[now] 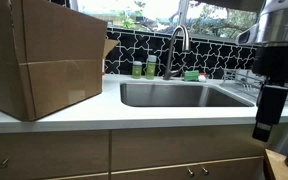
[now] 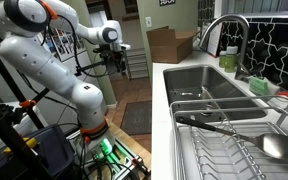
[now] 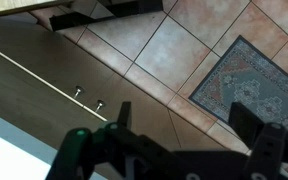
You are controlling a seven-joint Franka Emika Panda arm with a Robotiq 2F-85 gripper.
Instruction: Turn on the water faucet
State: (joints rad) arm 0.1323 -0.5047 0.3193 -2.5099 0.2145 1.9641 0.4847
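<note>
The water faucet (image 1: 177, 42) is a tall steel gooseneck tap behind the sink (image 1: 174, 96), arching over the basin; it also shows in an exterior view (image 2: 228, 25). No water is visible running from it. My gripper (image 1: 264, 125) hangs off the front of the counter, well away from the faucet and out over the floor (image 2: 119, 62). In the wrist view its two dark fingers stand wide apart with nothing between them (image 3: 184, 125); below them are floor tiles.
Small green bottles (image 1: 144, 68) stand beside the faucet. A big cardboard box (image 1: 44, 55) fills one end of the counter. A dish rack (image 2: 234, 140) with utensils sits beside the sink. Wooden cabinets (image 3: 44, 80) and a patterned rug (image 3: 254, 75) lie below.
</note>
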